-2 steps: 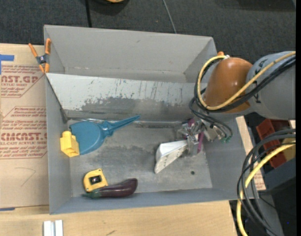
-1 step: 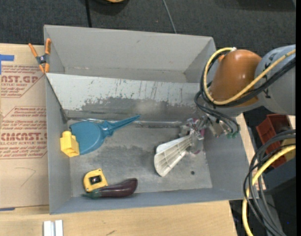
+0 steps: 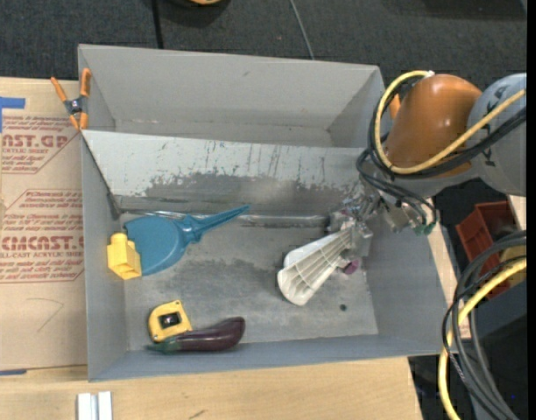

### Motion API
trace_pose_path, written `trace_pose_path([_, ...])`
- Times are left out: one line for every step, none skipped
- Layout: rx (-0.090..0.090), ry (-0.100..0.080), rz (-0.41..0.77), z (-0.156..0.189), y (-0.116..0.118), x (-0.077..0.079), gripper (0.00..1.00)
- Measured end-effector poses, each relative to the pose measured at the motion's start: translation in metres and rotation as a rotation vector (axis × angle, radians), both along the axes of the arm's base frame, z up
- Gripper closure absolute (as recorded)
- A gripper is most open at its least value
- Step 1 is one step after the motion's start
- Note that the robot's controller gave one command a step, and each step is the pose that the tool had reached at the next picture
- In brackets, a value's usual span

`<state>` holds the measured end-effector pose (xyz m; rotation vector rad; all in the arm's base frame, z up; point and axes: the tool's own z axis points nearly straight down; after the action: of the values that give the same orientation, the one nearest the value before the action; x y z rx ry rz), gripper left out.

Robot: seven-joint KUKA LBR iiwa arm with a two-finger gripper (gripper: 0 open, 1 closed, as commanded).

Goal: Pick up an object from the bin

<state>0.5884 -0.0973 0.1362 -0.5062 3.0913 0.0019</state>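
White shuttlecock (image 3: 316, 265), teal scoop (image 3: 163, 239)

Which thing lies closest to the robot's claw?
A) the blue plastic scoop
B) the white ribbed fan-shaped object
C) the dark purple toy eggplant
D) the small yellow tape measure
B: the white ribbed fan-shaped object lies right by the gripper, on the right of the grey bin; the others lie far left.

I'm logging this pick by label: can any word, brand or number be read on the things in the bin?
On the yellow tape measure: a dark face panel, any print too small to read.
On the blue scoop, yellow block, purple aubergine and the white ribbed thing by the gripper: no text visible.
So nothing readable in the bin.
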Motion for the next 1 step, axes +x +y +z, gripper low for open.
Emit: trace_pose_path([0.003, 0.021, 0.016, 0.0217, 0.0063, -0.0082, 1.00])
